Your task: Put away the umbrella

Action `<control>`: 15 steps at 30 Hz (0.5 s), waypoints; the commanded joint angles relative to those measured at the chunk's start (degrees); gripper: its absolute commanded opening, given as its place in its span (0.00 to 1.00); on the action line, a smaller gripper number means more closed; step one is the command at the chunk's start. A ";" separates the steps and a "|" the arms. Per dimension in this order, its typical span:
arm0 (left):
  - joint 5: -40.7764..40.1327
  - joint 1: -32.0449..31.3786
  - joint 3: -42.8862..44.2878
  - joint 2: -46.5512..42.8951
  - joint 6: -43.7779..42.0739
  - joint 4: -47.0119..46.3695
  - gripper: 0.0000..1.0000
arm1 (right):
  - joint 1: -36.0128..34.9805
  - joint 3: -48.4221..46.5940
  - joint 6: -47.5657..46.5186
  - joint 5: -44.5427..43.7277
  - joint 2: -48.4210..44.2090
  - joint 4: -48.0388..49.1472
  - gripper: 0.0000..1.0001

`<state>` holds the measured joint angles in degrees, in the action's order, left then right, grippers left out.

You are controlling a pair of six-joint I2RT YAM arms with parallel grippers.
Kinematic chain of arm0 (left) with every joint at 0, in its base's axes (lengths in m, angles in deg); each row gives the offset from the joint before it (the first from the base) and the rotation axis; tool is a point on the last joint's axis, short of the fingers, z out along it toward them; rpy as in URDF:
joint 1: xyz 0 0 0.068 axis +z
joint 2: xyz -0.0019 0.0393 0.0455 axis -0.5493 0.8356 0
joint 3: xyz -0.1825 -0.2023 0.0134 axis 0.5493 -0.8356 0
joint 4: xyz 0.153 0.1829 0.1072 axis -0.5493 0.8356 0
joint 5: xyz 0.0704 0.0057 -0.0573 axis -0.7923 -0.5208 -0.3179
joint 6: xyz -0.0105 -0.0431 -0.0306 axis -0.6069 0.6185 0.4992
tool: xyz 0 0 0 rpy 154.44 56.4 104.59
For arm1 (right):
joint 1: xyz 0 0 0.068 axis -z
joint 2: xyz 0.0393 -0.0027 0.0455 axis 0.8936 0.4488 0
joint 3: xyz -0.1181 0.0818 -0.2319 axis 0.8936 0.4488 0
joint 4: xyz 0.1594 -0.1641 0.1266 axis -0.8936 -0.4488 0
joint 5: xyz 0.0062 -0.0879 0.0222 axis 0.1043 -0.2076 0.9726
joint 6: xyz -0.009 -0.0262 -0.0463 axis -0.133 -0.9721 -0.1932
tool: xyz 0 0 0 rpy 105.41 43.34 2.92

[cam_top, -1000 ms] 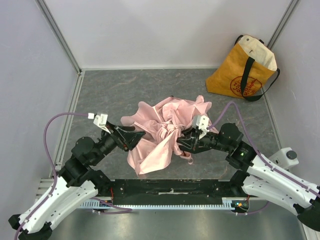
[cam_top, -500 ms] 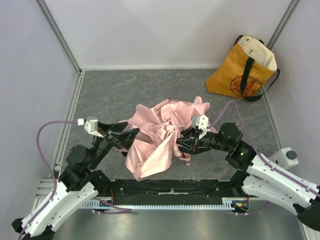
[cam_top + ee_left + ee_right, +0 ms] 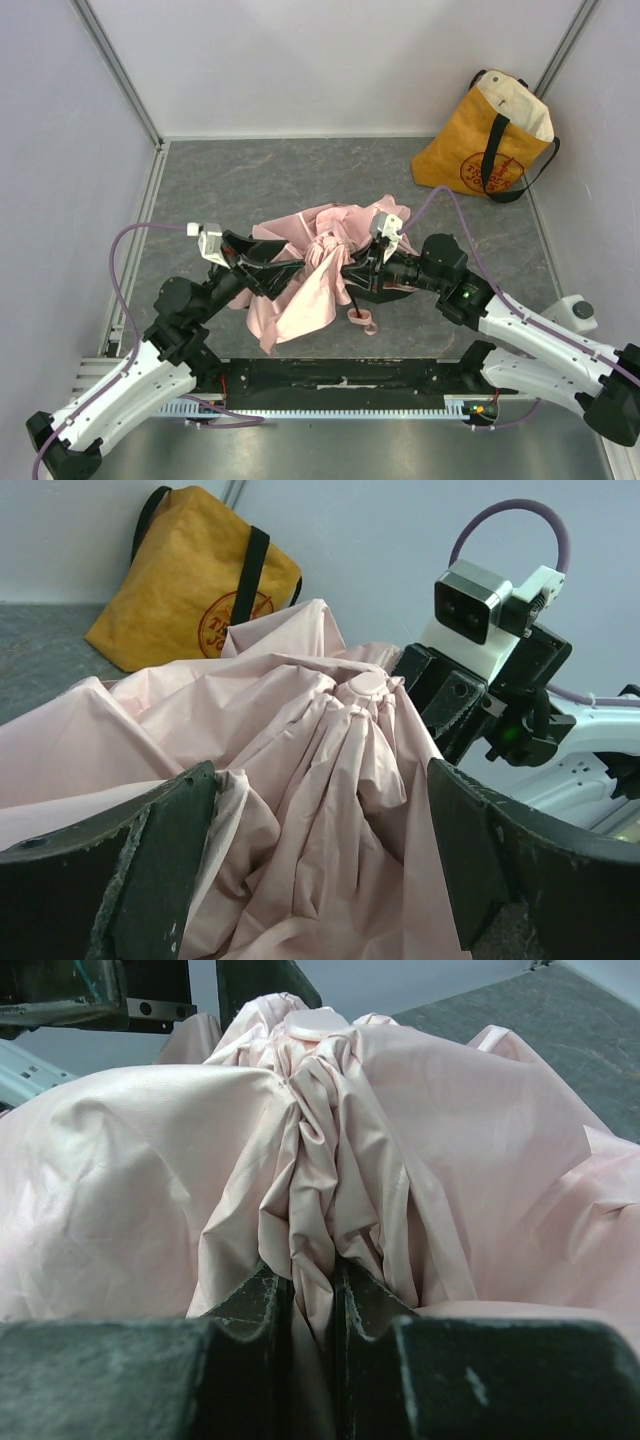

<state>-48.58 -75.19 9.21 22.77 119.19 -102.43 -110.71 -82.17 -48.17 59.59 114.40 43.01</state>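
The umbrella (image 3: 300, 285) is a crumpled heap of pale pink fabric in the middle of the grey floor, with its pink wrist strap (image 3: 361, 319) lying at the near side. My right gripper (image 3: 347, 272) is shut on a gathered fold of the umbrella (image 3: 330, 1150) just below its round top cap (image 3: 318, 1024). My left gripper (image 3: 283, 275) faces it from the left. In the left wrist view the left gripper (image 3: 320, 855) is open wide, with umbrella (image 3: 300, 780) fabric bulging between its fingers (image 3: 110, 875). Most of the shaft and the ribs are hidden under the fabric.
A yellow tote bag (image 3: 487, 138) with black handles stands open in the far right corner, leaning by the wall; the tote bag (image 3: 195, 590) also shows in the left wrist view. Pale walls enclose the floor on three sides. The arm bases sit along the near edge.
The right gripper has carried its pinched fold left and away, bunching the fabric tighter. The left gripper drew back, then came forward again into the fabric from the left.
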 commanded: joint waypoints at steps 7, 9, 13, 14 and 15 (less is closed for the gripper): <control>-9.45 -0.06 12.78 -3.96 3.84 22.69 0.85 | 0.53 -3.28 1.68 -1.69 -2.22 7.27 0.00; -11.67 -0.06 14.11 -5.27 4.57 30.62 0.89 | 0.70 -3.28 2.47 -1.96 -1.86 7.61 0.00; -15.89 -0.06 11.75 -11.06 5.19 35.05 0.97 | 1.41 -3.55 4.14 -2.40 -1.51 7.88 0.00; -15.98 -0.06 10.69 -12.73 5.44 34.26 0.98 | 1.58 -3.72 4.32 -2.14 -1.42 7.71 0.00; -15.54 -0.06 9.46 -14.06 5.79 32.95 0.98 | 1.76 -3.81 4.50 -1.88 -1.25 7.79 0.00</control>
<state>-60.27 -75.19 21.56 13.35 122.21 -74.21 -109.70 -82.37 -45.31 58.04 113.48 44.43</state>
